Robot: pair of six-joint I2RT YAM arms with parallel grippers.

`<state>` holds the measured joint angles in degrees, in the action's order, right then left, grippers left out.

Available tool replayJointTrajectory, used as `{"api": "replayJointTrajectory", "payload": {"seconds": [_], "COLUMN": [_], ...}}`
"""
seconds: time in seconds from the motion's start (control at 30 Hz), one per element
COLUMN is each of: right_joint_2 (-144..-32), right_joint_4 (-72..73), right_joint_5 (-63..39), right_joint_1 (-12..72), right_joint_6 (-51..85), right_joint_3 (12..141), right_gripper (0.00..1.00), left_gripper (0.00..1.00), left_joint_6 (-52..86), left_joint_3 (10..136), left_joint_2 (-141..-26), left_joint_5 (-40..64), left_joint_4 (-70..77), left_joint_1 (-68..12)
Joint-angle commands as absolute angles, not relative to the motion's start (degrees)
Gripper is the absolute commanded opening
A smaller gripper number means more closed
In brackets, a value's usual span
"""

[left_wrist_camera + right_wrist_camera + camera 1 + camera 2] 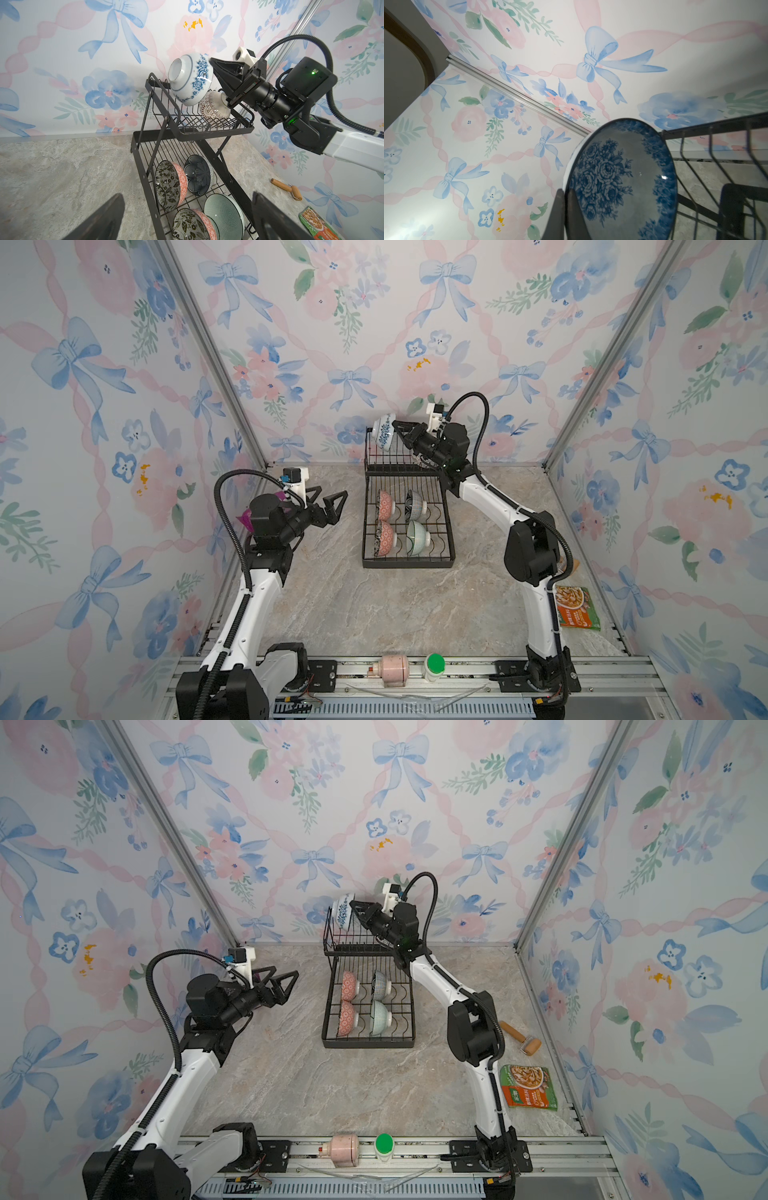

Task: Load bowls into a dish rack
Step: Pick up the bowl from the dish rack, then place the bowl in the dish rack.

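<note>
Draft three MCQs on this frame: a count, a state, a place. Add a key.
1. How many bowls stand in the lower tier? A two; B four; C six.
2. State of the left end effector? A open, empty; B shut on a bowl; C shut on wire.
3. Where is the blue floral bowl? A in the lower tier; B in the left end effector; C over the upper tier, in the right end effector.
Key: 1 B, two rows of two in both top views. 2 A, fingers apart, nothing between. 3 C, right end effector pinches its rim above the upper tier.
</note>
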<state>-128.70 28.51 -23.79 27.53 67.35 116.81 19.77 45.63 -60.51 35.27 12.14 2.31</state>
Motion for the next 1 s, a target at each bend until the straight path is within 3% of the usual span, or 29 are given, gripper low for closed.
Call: {"api": "replayJointTrajectory", "payload": {"seconds": [0.0, 0.53, 0.97], "right_joint_2": [-131.0, -131.5, -132.0], "right_joint_4": [32.8, 26.1, 7.1], "right_joint_5": [-25.9, -26.6, -27.2], "right_joint_1": [28.3, 29.5, 28.9], "right_joint_6": [70.1, 71.9, 70.3], "right_joint_3": [120.9, 119.4, 123.1], "right_gripper": [0.0, 0.0, 0.0], "left_gripper": [0.98, 0.98, 0.98], "left_joint_6": [20.0, 20.1, 20.3], "left_joint_3": [45.4, 45.4, 45.4], "left_joint_2": [-60.9, -60.2, -60.2], "left_joint_5": [36.3, 36.3, 36.4], "left_joint_4": [13.4, 13.6, 13.8], "left_joint_1": [2.6, 2.6, 2.7]}}
